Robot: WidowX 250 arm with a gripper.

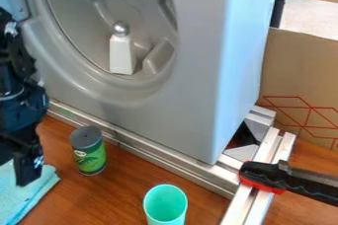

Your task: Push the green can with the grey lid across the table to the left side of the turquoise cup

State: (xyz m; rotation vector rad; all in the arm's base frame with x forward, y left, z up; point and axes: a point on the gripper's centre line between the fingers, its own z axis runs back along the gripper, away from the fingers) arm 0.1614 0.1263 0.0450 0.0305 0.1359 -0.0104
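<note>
Just right of the gripper [26,169], in the frame's lower left, a green-labelled can [90,159] stands upright; whether the gripper is open, I cannot tell.

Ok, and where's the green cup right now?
In the camera view, the green cup stands at the bottom edge, near the middle, on the wooden surface, to the right of the green can.

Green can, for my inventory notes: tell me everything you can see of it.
The can is a short upright cylinder with a flat grey top, dark upper side and green printed label. It stands on the wooden tabletop between the pale cloth and metal rail; only the tabletop seems to touch it.
</note>
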